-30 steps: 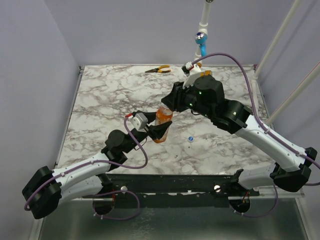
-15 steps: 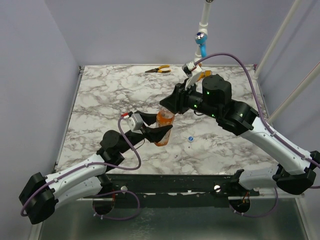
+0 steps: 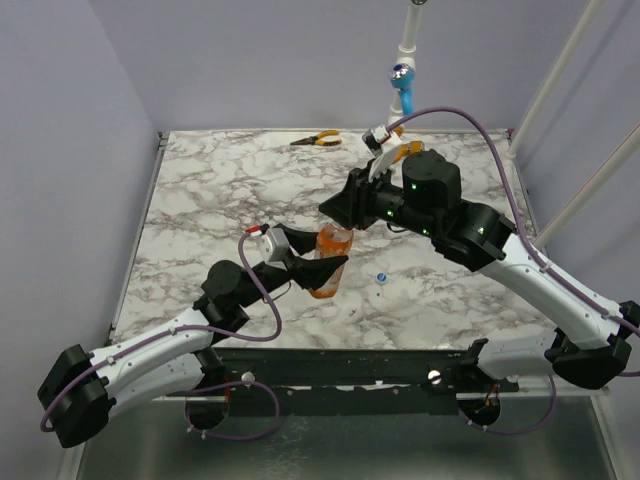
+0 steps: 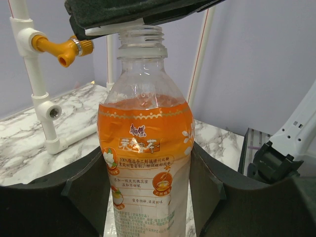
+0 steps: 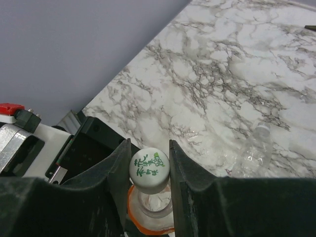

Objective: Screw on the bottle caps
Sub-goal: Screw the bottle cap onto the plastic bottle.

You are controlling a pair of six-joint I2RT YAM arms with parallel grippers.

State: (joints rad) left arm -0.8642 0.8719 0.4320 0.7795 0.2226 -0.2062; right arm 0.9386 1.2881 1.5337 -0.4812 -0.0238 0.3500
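Left jaws first: closed snugly on the bottle, one dark pad pressed to each side of its label, around the middle of the body. Firm grip, no gap showing in the left wrist view.

Right jaws now: nearly closed, pinching the whitish cap between the two fingers. The cap's green-printed top faces the right wrist camera, and the bottle neck sits directly beneath it. From the left wrist view the cap is right at the mouth of the bottle, with the neck threads below it bare, so it is not screwed down.

The bottle has an orange label up to its shoulder, and the neck above is clear. From overhead the bottle leans slightly, near the middle of the marbled bench, between the two arms. Whether its base touches the bench I cannot tell.

Moving outward: the blue cap lies on the bench just to the right of the bottle, untouched. At the far edge lie the orange-handled pliers. Behind the bench stands a white pipe with an orange valve handle, and a blue valve handle higher up.
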